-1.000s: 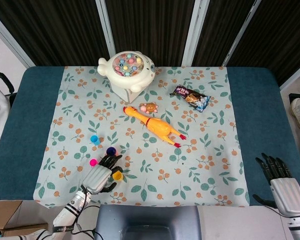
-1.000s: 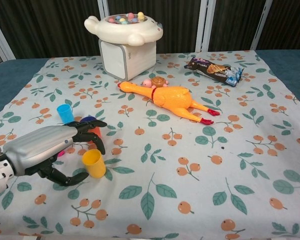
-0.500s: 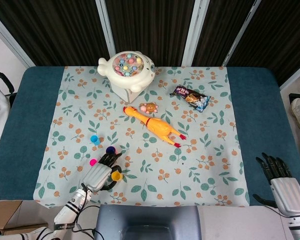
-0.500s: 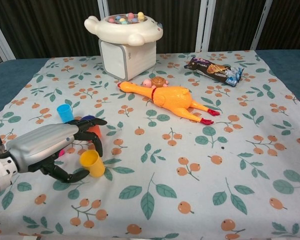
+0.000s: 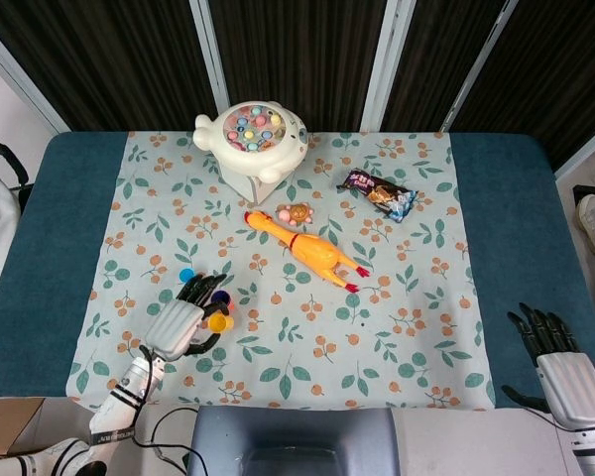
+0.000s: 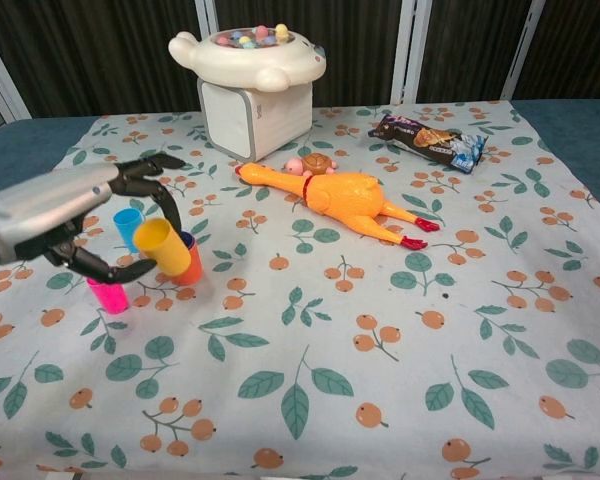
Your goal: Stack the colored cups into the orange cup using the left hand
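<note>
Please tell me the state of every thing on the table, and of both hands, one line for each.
left hand: holds the yellow cup
yellow cup: lifted, tilted
orange cup: upright, behind the yellow cup
pink cup: upright on the cloth
blue cup: upright on the cloth
rubber chicken: lying on its side
snack packet: lying flat
right hand: open, beside the table

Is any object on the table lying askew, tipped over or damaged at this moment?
Only the yellow cup is tilted, because the left hand holds it lifted above the cloth. The pink cup, blue cup and orange cup stand upright. The rubber chicken lies on its side. I see no damage.
</note>
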